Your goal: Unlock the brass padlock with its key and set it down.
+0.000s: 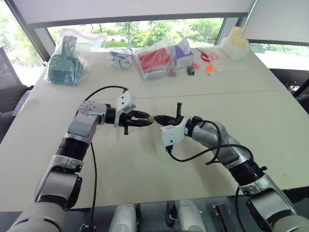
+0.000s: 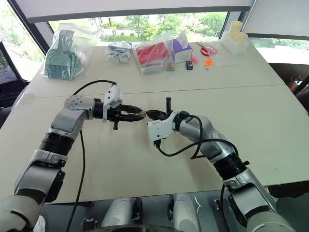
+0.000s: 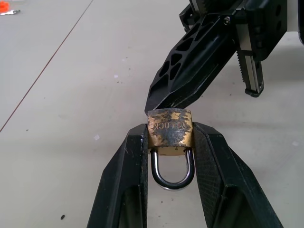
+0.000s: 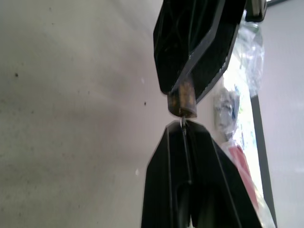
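Left gripper (image 3: 171, 142) jaws clamp the padlock (image 3: 170, 127). Right gripper (image 4: 183, 124) jaws pinch the key (image 4: 182, 122) together at the padlock's base.

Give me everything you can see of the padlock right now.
The padlock is small, with a tarnished brass body bearing faint stamped lettering and a shiny silvery shackle, which looks seated. The left gripper clamps the body by its sides above the table, shackle pointing back toward the wrist. The right gripper, shut on a thin key, meets the body's far end.
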Motion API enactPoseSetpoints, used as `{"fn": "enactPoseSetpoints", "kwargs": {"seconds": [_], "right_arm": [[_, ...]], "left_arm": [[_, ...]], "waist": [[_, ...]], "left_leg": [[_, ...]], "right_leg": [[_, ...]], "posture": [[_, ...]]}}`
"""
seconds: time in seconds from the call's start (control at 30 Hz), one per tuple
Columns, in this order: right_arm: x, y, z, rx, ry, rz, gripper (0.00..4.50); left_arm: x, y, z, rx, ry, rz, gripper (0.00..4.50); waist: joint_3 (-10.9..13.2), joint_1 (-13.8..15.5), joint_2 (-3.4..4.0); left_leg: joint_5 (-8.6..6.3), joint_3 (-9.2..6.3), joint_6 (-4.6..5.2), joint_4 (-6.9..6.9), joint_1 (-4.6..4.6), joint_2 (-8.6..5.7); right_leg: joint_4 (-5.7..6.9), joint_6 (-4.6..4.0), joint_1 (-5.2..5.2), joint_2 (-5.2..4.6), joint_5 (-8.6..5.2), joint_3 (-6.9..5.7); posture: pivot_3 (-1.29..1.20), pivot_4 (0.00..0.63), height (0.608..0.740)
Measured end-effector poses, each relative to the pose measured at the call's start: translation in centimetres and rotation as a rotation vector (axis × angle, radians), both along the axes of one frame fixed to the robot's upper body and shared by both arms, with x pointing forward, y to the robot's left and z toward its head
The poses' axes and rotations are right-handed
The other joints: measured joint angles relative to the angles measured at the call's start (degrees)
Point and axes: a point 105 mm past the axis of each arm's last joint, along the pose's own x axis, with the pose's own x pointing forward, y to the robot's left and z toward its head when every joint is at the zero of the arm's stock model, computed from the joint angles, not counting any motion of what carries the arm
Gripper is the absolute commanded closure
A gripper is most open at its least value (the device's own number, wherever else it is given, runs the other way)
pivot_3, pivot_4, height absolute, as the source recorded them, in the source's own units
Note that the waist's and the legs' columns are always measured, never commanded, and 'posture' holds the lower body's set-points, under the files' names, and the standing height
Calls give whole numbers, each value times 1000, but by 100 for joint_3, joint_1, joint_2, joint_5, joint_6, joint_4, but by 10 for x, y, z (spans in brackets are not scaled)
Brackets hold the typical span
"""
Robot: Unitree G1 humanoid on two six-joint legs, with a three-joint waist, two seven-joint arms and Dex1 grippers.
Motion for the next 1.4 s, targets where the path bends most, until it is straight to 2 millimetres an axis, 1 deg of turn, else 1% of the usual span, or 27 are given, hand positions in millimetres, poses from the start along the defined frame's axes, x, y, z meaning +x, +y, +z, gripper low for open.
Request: {"fn": "enactPoseSetpoints", "kwargs": {"seconds": [0.13,0.3,0.47,0.57,0.63,0.7,0.77,0.93,1.0,1.03,1.07,1.13,1.17,1.23,1.3,1.33,1.4], "right_arm": [[0,0,-1,-6,6,1,4455],[0,-1,-1,4,45,2,4455],[0,0,-5,-11,178,4,4455],[2,2,-2,8,273,-1,4455],[3,3,-2,32,333,-11,4455],[4,3,-2,39,353,-18,4455],[4,1,-1,23,322,-18,4455],[2,1,7,-36,79,45,4455],[-5,2,9,-19,-41,96,4455],[-9,2,9,-7,-78,125,3936],[-11,2,10,2,-98,138,3639],[-14,-2,13,23,-141,163,2594],[-14,-3,15,32,-157,169,2217],[-14,-5,15,35,-172,175,1121],[-13,-7,12,22,-173,174,137],[-13,-8,11,21,-173,176,57],[-15,-7,11,19,-174,189,57]], "left_arm": [[0,0,0,4,-6,-1,3722],[-1,-1,0,29,-63,-20,3722],[-3,-4,-4,114,-225,-73,3722],[-3,-4,-3,136,-300,-87,3722],[-3,-3,-4,143,-321,-92,3722],[-2,-3,-5,142,-318,-89,3722],[-2,-3,-4,124,-292,-78,3722],[-3,2,2,20,-86,-35,3722],[-9,7,9,6,-8,-56,3722],[-13,9,11,6,28,-72,3722],[-15,9,11,8,51,-83,3722],[-20,8,10,6,98,-108,3722],[-22,8,8,8,112,-113,3722],[-22,9,8,11,128,-112,3722],[-23,9,8,11,131,-112,3722],[-23,9,8,11,132,-112,3722],[-22,8,8,8,131,-111,3722]], "waist": [[0,1,0],[0,2,0],[0,3,0],[0,4,0],[0,6,0],[0,11,0],[0,14,0],[0,-7,0],[0,-22,0],[0,-27,0],[0,-30,1],[0,-26,0],[0,-25,0],[0,-23,0],[0,-25,0],[0,-26,0],[0,-27,0]], "left_leg": [[0,0,0,0,0,0],[0,0,0,0,0,0],[0,0,0,0,0,0],[0,0,0,0,1,0],[0,0,0,0,1,0],[0,1,0,0,0,0],[0,1,0,0,0,0],[0,0,0,-1,0,0],[0,0,0,-3,0,1],[0,1,-1,-3,1,1],[1,1,-1,-3,1,1],[2,2,-4,0,1,1],[3,2,-5,1,2,1],[3,2,-5,1,3,1],[3,2,-5,1,2,1],[3,2,-5,0,2,1],[3,2,-5,0,2,1]], "right_leg": [[0,0,0,0,0,0],[0,0,0,0,0,0],[0,-2,0,0,1,0],[1,-2,1,0,1,-1],[1,-2,0,0,1,-1],[1,-2,0,-1,1,-1],[1,-2,0,-1,1,-1],[1,0,-2,0,0,-1],[2,1,-2,0,-1,0],[2,2,-2,0,-1,1],[1,2,-2,0,-1,1],[1,1,0,0,-1,3],[2,1,1,0,-1,3],[2,1,1,0,-1,3],[2,1,0,0,-1,4],[2,1,0,0,-1,4],[2,1,0,0,-1,4]], "posture": [[0,150,740],[0,150,740],[0,150,740],[0,150,740],[0,150,740],[0,150,740],[0,150,740],[0,150,740],[0,150,740],[0,150,740],[0,150,740],[0,150,740],[0,150,740],[0,150,740],[0,150,740],[0,150,740],[0,150,740]]}}
